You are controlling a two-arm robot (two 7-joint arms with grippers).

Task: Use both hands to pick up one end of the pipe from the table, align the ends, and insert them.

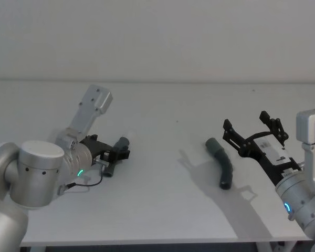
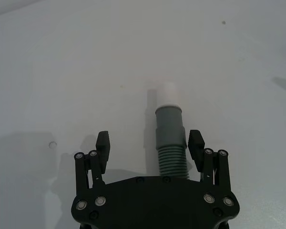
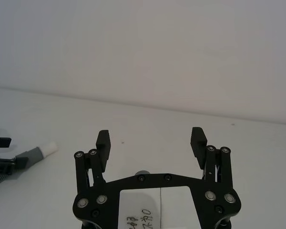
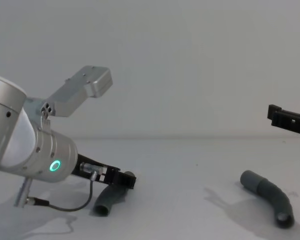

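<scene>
- head view first; where did the two halves of the pipe lie?
- well apart on the table (image 1: 163,215); the white-tipped piece (image 4: 109,199) lay on the robot's left; the second piece (image 1: 222,161) lay on its right, curved, flat on the surface, with nothing touching it.
- and the left gripper?
- the left gripper (image 2: 149,145) was down at the table, its fingers (image 2: 103,147) spread wide either side of the white-tipped piece and not closed on it; one finger stood just beside the grey collar, the other stood clear of the piece.
- why straddle it there?
- my guess: a grip on the ribs behind the collar would leave the white tip (image 2: 168,95) poking out free for the insertion.
- the other arm?
- the right gripper (image 1: 247,122) hung above the table near the second piece; its fingers (image 3: 103,142) were wide apart and held nothing; likely posed for a drop onto that piece. by my reading, neither half had been lifted yet.
- any writing?
- a white sticker (image 3: 138,220) on the right gripper's body bore handwritten marks; i couldn't read them; i saw no brand name anywhere.
</scene>
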